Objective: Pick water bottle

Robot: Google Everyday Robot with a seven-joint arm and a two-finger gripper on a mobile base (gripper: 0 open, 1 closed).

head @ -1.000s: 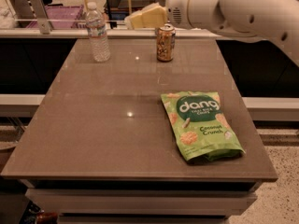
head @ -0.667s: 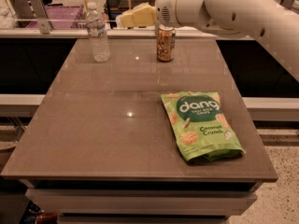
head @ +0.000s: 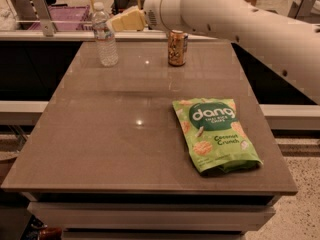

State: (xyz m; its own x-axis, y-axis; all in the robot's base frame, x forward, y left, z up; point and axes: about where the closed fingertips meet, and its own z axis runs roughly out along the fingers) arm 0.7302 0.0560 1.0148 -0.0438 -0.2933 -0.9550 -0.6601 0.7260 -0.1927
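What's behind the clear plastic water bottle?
Behind the clear ribbed water bottle: a purple crate farther back, partly covered by the bottle.

Gripper (head: 126,20) sits just right of water bottle (head: 105,36) top. Arm (head: 240,19) cut off at top and right edges. Can (head: 177,48) print too small to read.

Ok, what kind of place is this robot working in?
Probably an office break room or snack area: a grey counter carrying a water bottle, a drink can and a bag of rice chips. The gripper hovers by the bottle's top.
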